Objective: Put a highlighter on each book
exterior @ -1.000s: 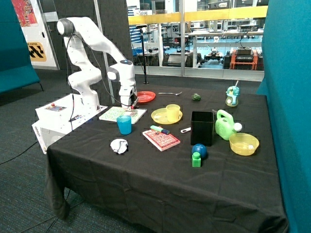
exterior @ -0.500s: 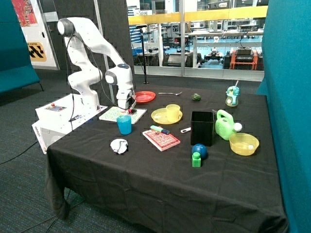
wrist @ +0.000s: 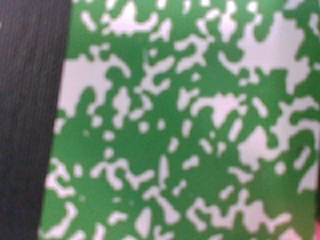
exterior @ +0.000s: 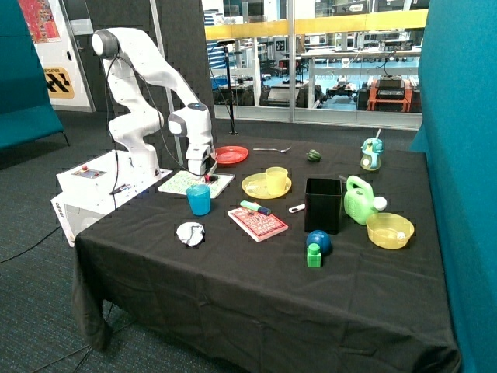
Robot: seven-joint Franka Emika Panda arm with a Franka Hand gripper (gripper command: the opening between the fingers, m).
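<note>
The larger book [exterior: 180,184], white with a green speckled cover, lies at the table's edge near the robot base; its cover [wrist: 175,125] fills the wrist view, with black cloth along one side. My gripper [exterior: 203,172] is lowered right over this book, and a small red item [exterior: 210,177] shows at its tip. The small red patterned book [exterior: 260,223] lies mid-table with a green highlighter [exterior: 255,207] resting on its far edge. A small white pen-like item [exterior: 297,208] lies on the cloth next to the black box.
A blue cup [exterior: 199,200] stands just in front of the speckled book. A red plate [exterior: 231,155] lies behind it. A yellow plate with a cup [exterior: 266,185], a black box [exterior: 323,204], a green watering can [exterior: 360,199] and a yellow bowl [exterior: 390,230] stand further along.
My gripper has barely moved and is still low over the speckled book.
</note>
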